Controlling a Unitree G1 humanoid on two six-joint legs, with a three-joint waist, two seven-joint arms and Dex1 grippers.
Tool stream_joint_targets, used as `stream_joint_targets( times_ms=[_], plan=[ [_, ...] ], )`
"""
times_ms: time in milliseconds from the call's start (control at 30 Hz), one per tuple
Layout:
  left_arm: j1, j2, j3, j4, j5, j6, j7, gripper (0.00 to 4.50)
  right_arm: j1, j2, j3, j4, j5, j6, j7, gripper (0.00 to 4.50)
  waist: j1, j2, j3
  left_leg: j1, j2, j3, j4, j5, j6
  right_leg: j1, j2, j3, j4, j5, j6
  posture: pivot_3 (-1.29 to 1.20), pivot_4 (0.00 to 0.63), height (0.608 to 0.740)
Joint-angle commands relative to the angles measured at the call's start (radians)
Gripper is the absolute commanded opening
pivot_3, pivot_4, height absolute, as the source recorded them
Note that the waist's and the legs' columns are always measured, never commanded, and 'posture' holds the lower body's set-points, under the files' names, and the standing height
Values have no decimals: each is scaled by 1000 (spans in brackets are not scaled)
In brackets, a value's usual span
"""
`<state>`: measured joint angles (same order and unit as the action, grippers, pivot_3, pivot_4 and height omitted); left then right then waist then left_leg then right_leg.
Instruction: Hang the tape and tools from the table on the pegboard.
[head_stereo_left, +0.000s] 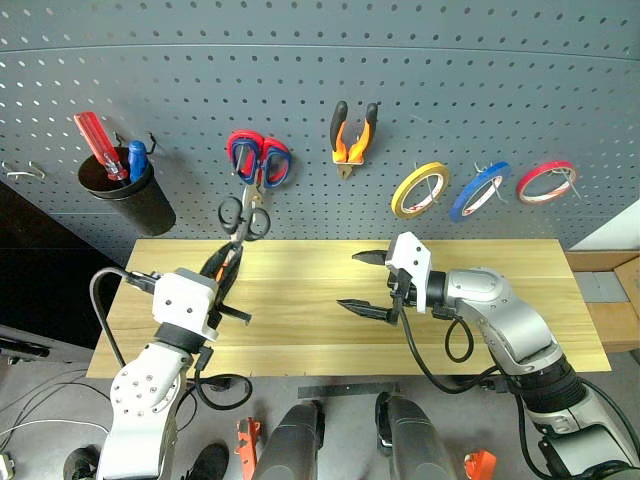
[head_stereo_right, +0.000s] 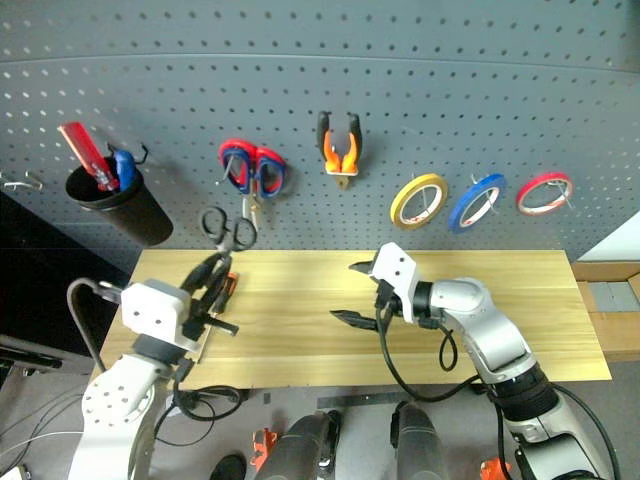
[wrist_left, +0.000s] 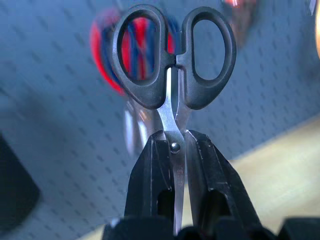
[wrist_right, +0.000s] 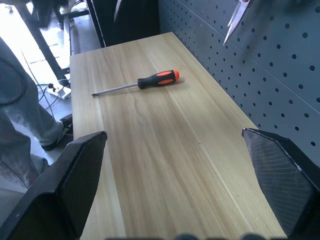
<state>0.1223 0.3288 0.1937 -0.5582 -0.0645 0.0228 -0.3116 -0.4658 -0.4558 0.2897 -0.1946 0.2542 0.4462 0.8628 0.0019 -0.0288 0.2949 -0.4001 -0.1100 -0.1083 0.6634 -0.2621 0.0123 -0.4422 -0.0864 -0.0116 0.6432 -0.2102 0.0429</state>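
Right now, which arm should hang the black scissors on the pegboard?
Left. Its tool is shut on the black scissors, handles raised toward the pegboard just below the red-and-blue scissors. The right tool is open and empty over the table.

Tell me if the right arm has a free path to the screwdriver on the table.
Probably yes: the right gripper is open, and bare table lies between it and the screwdriver.

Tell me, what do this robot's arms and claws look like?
Both arms are silvery-grey metal segments with dark joints. Each ends in a white boxy wrist block carrying a claw of two black, pointed fingers: left claw, right claw. The finger pads have a fine mesh-like texture. Loose black cables loop beside each forearm.
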Motion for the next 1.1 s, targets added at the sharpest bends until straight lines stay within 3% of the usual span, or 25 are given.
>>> stream_joint_targets(
  times_ms=[33,367,767,967,1100],
  plan=[
    [-20,0,12,-94,-8,30,27,74,-15,1,-7,-7,-7,-34,14,4500,1,0,0,0,0,0,0,0,0,0,0,0,0,0,0,25,267,740],
    [-150,22,11,-10,-54,153,13,74,-29,20,4,18,-22,-59,17,4500,3,0,-1,0,0,0,0,0,0,0,1,0,1,0,0,24,246,740],
    [-235,22,-32,139,-41,88,-4,74,-13,18,-6,-20,-31,-40,6,4500,-1,-2,-2,0,0,0,1,0,-1,0,1,0,1,0,0,-9,236,740],
    [-334,29,-50,309,-6,39,7,74,-18,22,1,-21,-41,-37,-3,4500,-2,-2,-4,1,0,1,2,0,-1,0,1,0,2,0,0,-12,238,740],
    [-458,7,-30,434,-24,164,63,74,-21,23,1,-26,-44,-31,-5,4500,-2,-3,-4,0,0,0,2,0,-1,0,1,-1,2,0,0,-20,237,740]
  ],
)
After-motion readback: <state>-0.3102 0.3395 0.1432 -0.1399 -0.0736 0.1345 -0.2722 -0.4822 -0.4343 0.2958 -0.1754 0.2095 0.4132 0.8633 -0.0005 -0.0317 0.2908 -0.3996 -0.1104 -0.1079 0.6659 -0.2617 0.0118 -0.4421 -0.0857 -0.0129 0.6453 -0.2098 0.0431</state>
